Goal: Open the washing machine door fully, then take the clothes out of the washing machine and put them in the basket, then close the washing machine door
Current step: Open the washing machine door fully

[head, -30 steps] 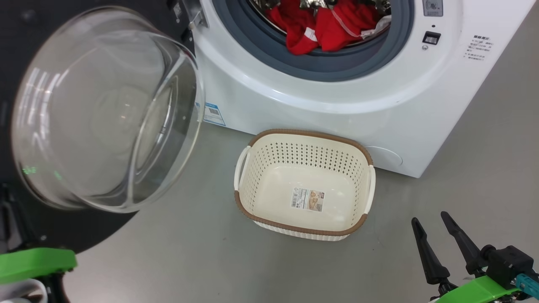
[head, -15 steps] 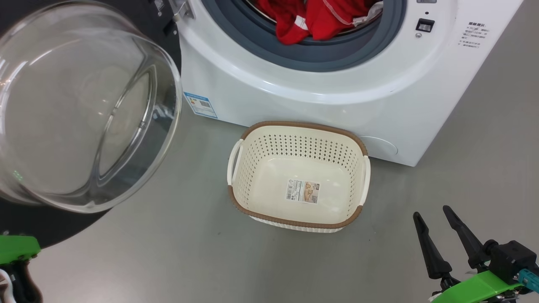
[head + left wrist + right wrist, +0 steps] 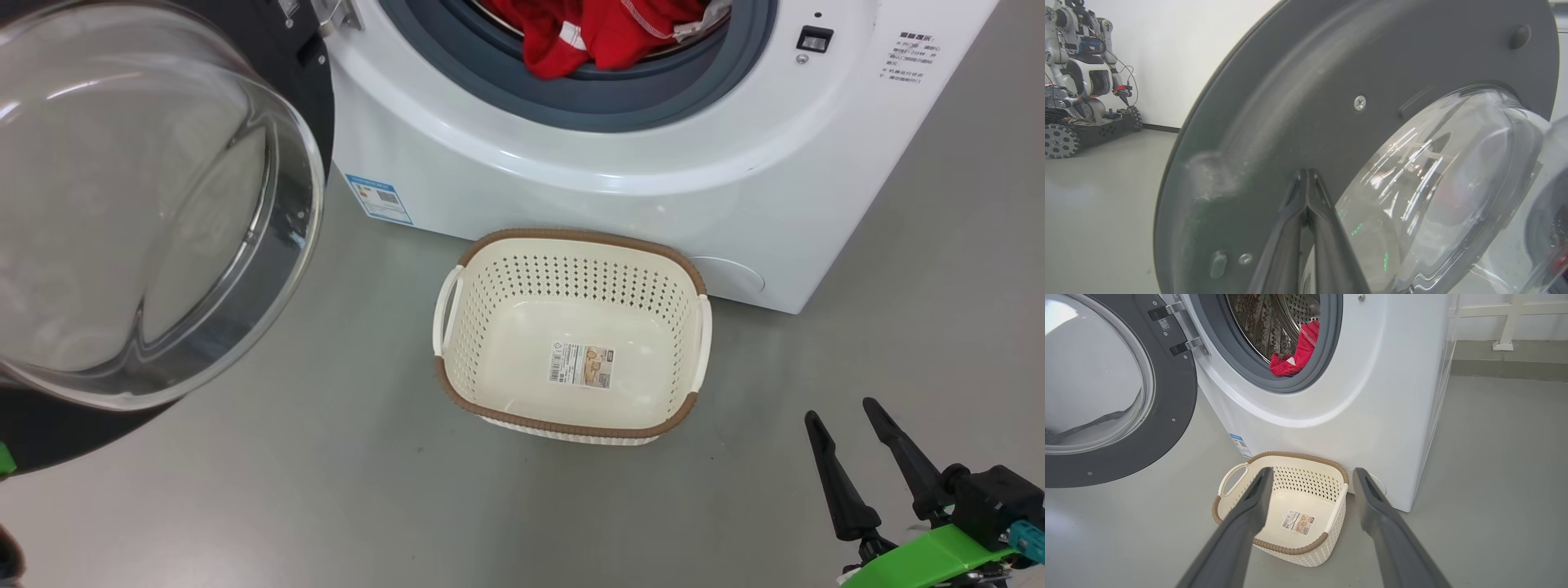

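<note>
The white washing machine (image 3: 571,163) stands with its door (image 3: 122,204) swung out to the left, glass bowl facing me. Red clothes (image 3: 596,33) lie in the drum mouth, draped over the grey seal. On the floor in front sits the empty cream basket (image 3: 571,237). My right gripper (image 3: 839,410) hangs open, low to the right of the basket and holding nothing. In the right wrist view the right gripper (image 3: 1313,471) frames the basket (image 3: 1298,456), with the clothes (image 3: 1296,355) above. My left gripper (image 3: 1307,173) is shut, its tips at the door's dark inner rim (image 3: 1290,102).
Grey floor (image 3: 326,490) spreads around the basket and to the machine's right. Another wheeled robot (image 3: 1081,81) is parked by the white wall far off in the left wrist view. A white rail (image 3: 1506,318) runs along the wall behind the machine.
The head camera has shifted, sliding machine and basket up and left. The door has moved further left than they have, swinging wider. The green left wrist has slid out at the lower left.
</note>
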Tool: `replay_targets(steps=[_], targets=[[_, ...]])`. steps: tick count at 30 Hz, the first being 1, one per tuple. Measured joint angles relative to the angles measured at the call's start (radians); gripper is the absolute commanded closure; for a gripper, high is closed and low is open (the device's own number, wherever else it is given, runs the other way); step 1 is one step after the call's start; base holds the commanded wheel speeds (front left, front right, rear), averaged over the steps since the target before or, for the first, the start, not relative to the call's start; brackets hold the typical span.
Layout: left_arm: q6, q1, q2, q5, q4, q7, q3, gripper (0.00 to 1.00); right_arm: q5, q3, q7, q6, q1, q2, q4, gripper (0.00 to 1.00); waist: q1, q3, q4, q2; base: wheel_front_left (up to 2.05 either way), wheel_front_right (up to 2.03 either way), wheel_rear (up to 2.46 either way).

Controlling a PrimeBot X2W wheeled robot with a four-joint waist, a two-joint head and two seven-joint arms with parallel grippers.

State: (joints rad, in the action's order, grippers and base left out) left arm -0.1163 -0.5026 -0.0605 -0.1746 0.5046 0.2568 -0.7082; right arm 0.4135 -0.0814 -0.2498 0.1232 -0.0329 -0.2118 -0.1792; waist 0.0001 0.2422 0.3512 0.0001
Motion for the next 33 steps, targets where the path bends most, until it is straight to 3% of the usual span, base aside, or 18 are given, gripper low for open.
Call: replay_targets(steps=[8,21,33], targets=[[-0.007,-0.042,-0.024,0.034,0.049,0.000,-0.027,1.00,0.000,-0.001,0.000,0.000,0.004,-0.008,0.002,0.00,0.0000,0.014,-0.003,0.0000,0.00,0.00,0.00],[-0.009,-0.049,-0.003,0.043,0.053,0.000,-0.039,1.00,0.000,0.000,0.000,0.000,0.018,-0.007,0.002,0.00,0.0000,0.003,-0.008,0.0000,0.00,0.00,0.00],[-0.009,0.133,0.028,-0.013,-0.074,0.000,0.116,1.00,0.000,0.000,0.000,0.000,0.017,0.023,-0.005,0.00,0.0000,-0.044,-0.013,0.0000,0.00,0.00,0.00]])
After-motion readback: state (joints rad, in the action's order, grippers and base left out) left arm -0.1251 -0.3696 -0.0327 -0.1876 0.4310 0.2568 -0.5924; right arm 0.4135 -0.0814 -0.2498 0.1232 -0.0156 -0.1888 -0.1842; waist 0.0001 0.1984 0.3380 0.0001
